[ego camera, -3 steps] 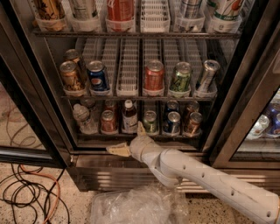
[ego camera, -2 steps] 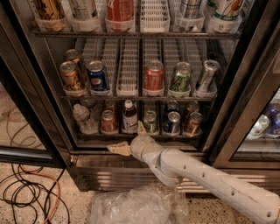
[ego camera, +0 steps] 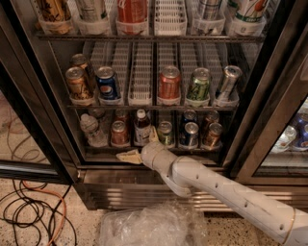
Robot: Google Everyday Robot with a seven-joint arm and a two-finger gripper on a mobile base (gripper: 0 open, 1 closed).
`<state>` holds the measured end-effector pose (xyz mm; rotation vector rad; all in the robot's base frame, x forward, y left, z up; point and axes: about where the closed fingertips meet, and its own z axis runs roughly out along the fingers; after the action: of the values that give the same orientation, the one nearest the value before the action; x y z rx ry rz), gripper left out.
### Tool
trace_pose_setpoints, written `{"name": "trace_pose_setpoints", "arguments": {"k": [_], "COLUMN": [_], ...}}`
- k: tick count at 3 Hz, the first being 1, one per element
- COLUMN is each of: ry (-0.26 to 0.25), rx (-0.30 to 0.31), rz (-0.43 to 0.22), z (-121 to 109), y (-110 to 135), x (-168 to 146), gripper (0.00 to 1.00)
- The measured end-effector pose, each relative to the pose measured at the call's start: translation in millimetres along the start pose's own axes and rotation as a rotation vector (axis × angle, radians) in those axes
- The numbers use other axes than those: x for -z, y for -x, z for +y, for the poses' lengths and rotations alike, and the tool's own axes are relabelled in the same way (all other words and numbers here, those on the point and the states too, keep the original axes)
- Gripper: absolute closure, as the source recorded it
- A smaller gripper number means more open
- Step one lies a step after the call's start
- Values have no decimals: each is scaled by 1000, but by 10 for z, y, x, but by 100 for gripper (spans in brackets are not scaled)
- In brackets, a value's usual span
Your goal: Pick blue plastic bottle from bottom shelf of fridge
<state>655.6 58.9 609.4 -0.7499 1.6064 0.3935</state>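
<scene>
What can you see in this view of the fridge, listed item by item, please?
fridge: one, dark frame and steel base, fills the view
top-rack drinks: several, mixed colours, cut off at the top edge
middle-rack cans: six, brown, blue, red, green, silver, middle rack
blue plastic bottle: one, dark body with white cap, bottom shelf, centre-left
water bottle: one, clear, bottom shelf, far left
bottom-shelf cans: about seven, orange, green, blue, brown, either side of the bottle
cables: a tangle, black and orange, floor at left
plastic bag: one, clear, floor before the fridge
arm: one, white, from lower right
pincer: one, pale, at the bottom shelf's front, just below the blue plastic bottle
</scene>
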Motion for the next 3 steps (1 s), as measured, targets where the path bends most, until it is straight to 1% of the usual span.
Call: {"name": "trace_pose_setpoints", "arguments": {"k": [1, 2, 3], "ry": [-22, -61, -105], "rx": [73, 121, 141], "rz": [-75, -139, -143], "z": [-166, -313, -417], "y": [169, 324, 291], "x": [-338, -575, -627], "gripper": [0, 0, 19]}}
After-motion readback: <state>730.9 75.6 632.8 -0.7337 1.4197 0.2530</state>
